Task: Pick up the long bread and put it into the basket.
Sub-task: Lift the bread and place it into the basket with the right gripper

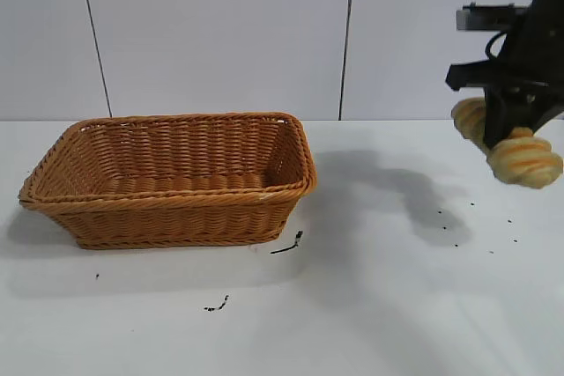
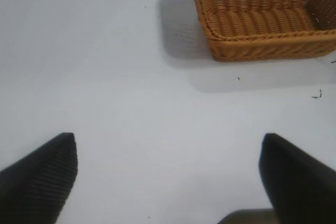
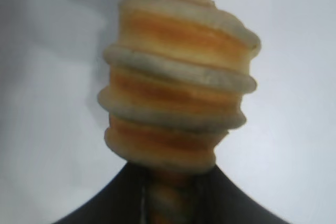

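Right tool (image 1: pixel 509 129) clamped mid-loaf on the long bread (image 1: pixel 526 161), likely light, squashy; basket (image 1: pixel 176 202) far left; left tool (image 2: pixel 168 177) open, empty

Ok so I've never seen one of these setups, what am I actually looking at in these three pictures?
It is a two-armed robot at a white table. One picture faces the table from outside; the other two come from cameras on each wrist. A wicker basket sits on the table. The right gripper, raised at the right edge, is shut on the long bread, clear of the table. The right wrist camera shows that loaf close up. The left gripper is open and holds nothing, with the basket farther off.
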`<state>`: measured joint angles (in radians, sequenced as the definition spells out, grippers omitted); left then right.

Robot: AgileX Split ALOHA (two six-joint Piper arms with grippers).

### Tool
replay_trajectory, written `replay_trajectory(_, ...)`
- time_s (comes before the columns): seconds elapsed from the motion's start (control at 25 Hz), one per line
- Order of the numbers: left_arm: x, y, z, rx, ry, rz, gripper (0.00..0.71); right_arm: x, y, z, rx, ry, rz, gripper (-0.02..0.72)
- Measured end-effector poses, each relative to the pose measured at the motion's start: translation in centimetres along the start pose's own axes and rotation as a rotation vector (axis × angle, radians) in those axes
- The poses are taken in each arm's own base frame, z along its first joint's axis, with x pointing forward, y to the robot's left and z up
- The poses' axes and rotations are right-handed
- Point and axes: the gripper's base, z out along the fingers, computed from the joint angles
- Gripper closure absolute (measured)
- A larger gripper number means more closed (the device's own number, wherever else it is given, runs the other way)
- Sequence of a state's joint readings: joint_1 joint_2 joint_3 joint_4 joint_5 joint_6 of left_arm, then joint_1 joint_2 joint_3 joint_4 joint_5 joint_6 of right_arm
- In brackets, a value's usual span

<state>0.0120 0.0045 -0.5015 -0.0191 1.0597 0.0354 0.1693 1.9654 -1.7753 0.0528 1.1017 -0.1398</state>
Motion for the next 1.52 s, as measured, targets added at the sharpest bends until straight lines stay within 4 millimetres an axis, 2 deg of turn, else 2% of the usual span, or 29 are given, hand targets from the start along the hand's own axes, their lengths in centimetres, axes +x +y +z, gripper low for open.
replay_trajectory(0.16, 0.0, 0.0, 0.0, 0.000, 0.000, 0.000, 0.017, -2.8, 2.2, -0.2, -0.009, -0.051, -0.107, 0.584)
replay_trajectory(0.28, 0.0, 0.0, 0.0, 0.000, 0.000, 0.000, 0.017, -4.3, 4.4, 0.5, -0.027, -0.069, -0.222, 0.584)
replay_trajectory(0.44, 0.0, 0.0, 0.0, 0.000, 0.000, 0.000, 0.017, -5.7, 8.7, 0.9, -0.072, -0.137, -0.381, 0.584)
replay_trajectory(0.56, 0.0, 0.0, 0.0, 0.000, 0.000, 0.000, 0.017, -6.0, 12.0, 1.6, -0.099, -0.184, -0.510, 0.584)
replay_trajectory(0.8, 0.0, 0.0, 0.0, 0.000, 0.000, 0.000, 0.017, -5.4, 18.3, 3.1, -0.125, -0.249, -0.836, 0.584)
replay_trajectory(0.96, 0.0, 0.0, 0.0, 0.000, 0.000, 0.000, 0.017, -5.2, 21.6, 3.5, -0.118, -0.335, -1.034, 0.584)
replay_trajectory(1.12, 0.0, 0.0, 0.0, 0.000, 0.000, 0.000, 0.017, -4.8, 23.3, 5.4, -0.111, -0.358, -1.165, 0.587)
replay_trajectory(1.52, 0.0, 0.0, 0.0, 0.000, 0.000, 0.000, 0.017, -3.8, 24.1, 12.7, -0.125, -0.301, -1.187, 0.591)
